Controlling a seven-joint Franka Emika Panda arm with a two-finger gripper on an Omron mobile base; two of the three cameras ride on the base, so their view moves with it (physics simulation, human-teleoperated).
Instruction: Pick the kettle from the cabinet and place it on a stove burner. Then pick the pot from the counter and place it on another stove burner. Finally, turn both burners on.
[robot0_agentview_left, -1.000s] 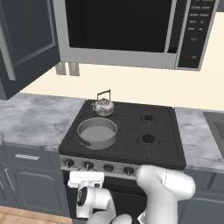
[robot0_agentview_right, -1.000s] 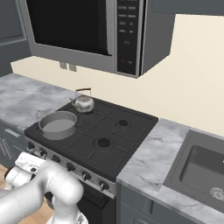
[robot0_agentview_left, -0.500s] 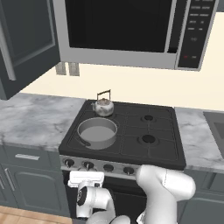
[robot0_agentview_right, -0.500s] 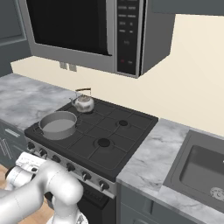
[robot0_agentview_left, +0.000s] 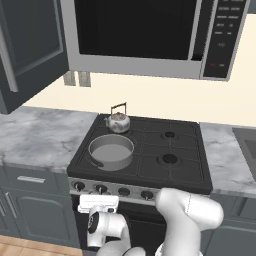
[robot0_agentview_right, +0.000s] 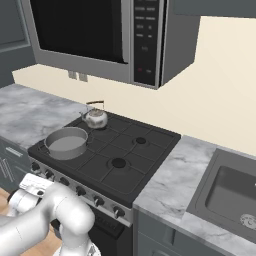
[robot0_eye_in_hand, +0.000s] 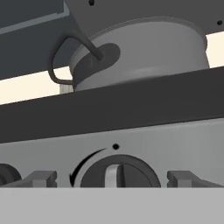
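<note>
The kettle is set on the cooktop's back-left burner, the pot at front left. The gripper is held open before a front knob.

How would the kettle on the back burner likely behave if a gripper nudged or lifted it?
The kettle looks squat, so it probably resists tipping. Its shiny rounded body may be slippery to pinch. The thin arched handle would likely let it swing when lifted.
</note>
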